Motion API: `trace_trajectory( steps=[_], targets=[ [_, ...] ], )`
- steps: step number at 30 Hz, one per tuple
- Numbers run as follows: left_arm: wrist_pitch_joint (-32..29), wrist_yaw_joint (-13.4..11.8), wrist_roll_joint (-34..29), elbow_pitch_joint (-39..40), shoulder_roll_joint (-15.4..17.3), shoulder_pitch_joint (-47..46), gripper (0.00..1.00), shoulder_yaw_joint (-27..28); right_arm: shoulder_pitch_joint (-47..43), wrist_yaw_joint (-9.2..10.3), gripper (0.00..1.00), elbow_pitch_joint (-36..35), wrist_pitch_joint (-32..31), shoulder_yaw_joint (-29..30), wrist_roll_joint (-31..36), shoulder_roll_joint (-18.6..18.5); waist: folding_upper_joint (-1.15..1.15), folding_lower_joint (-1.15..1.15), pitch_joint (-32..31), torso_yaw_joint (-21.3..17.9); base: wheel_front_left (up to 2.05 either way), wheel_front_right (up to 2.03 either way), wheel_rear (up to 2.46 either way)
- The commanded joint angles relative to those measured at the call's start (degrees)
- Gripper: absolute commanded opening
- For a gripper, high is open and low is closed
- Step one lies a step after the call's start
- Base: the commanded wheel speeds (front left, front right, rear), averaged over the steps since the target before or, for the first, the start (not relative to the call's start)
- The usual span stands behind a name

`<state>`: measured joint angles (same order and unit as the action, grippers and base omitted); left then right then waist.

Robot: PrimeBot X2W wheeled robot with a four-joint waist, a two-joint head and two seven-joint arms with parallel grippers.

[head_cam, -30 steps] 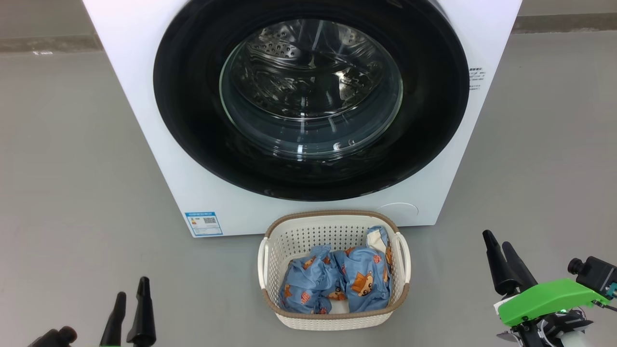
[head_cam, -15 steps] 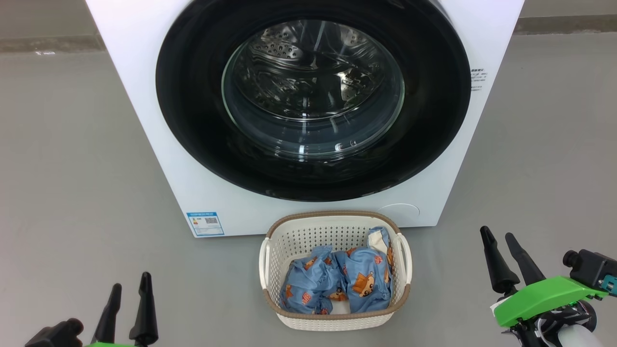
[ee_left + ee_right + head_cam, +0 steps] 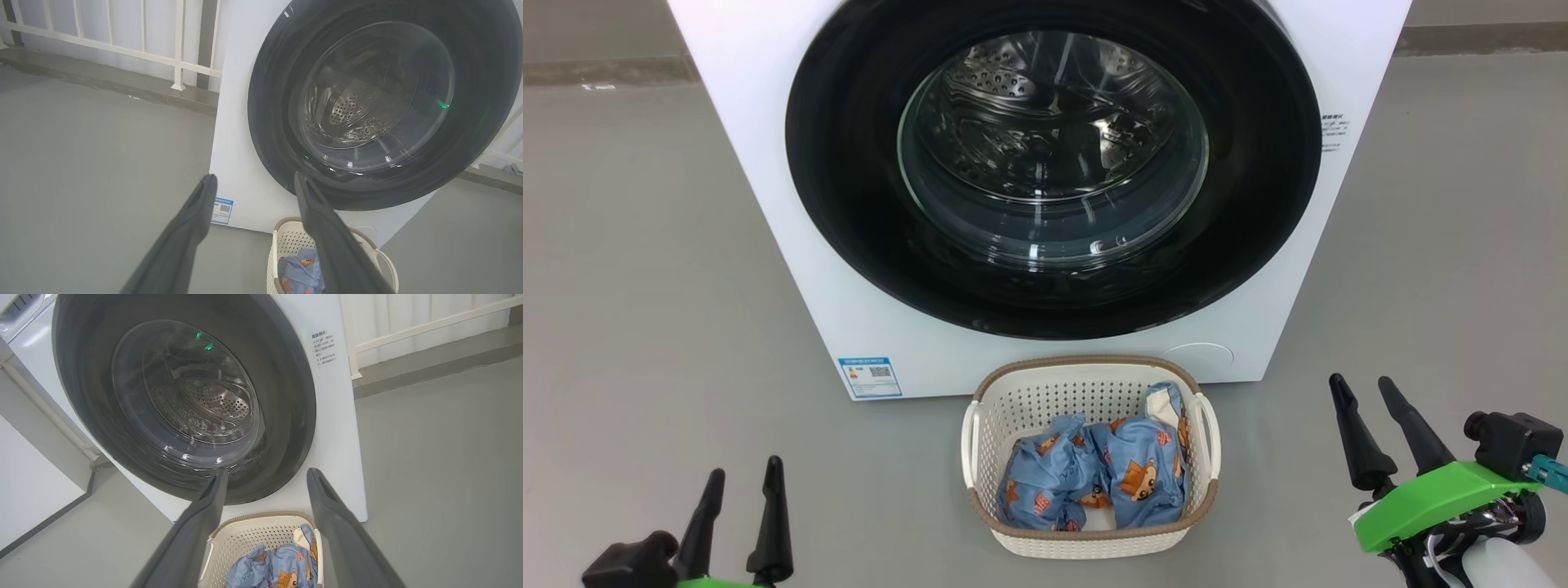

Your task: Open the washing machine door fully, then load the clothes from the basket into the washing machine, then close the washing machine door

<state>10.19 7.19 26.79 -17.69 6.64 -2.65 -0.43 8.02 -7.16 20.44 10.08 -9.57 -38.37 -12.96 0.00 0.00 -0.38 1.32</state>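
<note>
Washing machine [image 3: 768,204] dead ahead, white box on grey floor [image 3: 645,286]. The washing machine door [image 3: 849,204] sits flush against the front, its black rim round a clear glass window [image 3: 1054,147], with the steel drum visible through it. Blue label sticker [image 3: 870,376] at the machine's lower left corner, a round white cover [image 3: 1199,359] at its lower right, and small printed text [image 3: 1331,135] on the right of the front panel. The basket [image 3: 1086,362] stands on the floor right under the door, close to the machine's base; touching or not, can't tell. It sits between the robot and the door's lower edge. The clothes [image 3: 1094,482] are bunched in the bottom of the basket, blue bear print with a bit of cream lining at the right side. Left gripper [image 3: 746,465] is low at the left, fingers spread apart, holding nothing, well off the basket. Right gripper [image 3: 1359,379] is at the right, fingers likewise apart and empty, on a green mount [image 3: 1437,494] with a black camera [image 3: 1507,441] beside it. It is also clear of the basket and a little nearer the machine than the left. White railing [image 3: 143,53] on a concrete kerb [image 3: 102,81] runs behind the machine. White panel [image 3: 32,490] stands beside the machine in the right wrist view.
</note>
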Motion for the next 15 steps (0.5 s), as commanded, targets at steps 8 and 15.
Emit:
trace_trajectory(
  steps=[8,15],
  targets=[
    [2.1,0.2,-6.5,0.7,2.0,-3.3,1.0,1.1,2.9,-0.29,1.0,-1.1,2.2,-1.9,5.5,-2.2,0.0,0.0,0.1,-0.1,0.0,0.0,0.0],
    [3.2,0.3,-11.1,0.3,2.5,-3.7,1.0,0.8,2.9,-0.31,1.0,-1.0,3.3,-2.4,9.3,-3.0,0.0,0.0,-0.1,0.1,0.0,0.0,0.0]
  ],
)
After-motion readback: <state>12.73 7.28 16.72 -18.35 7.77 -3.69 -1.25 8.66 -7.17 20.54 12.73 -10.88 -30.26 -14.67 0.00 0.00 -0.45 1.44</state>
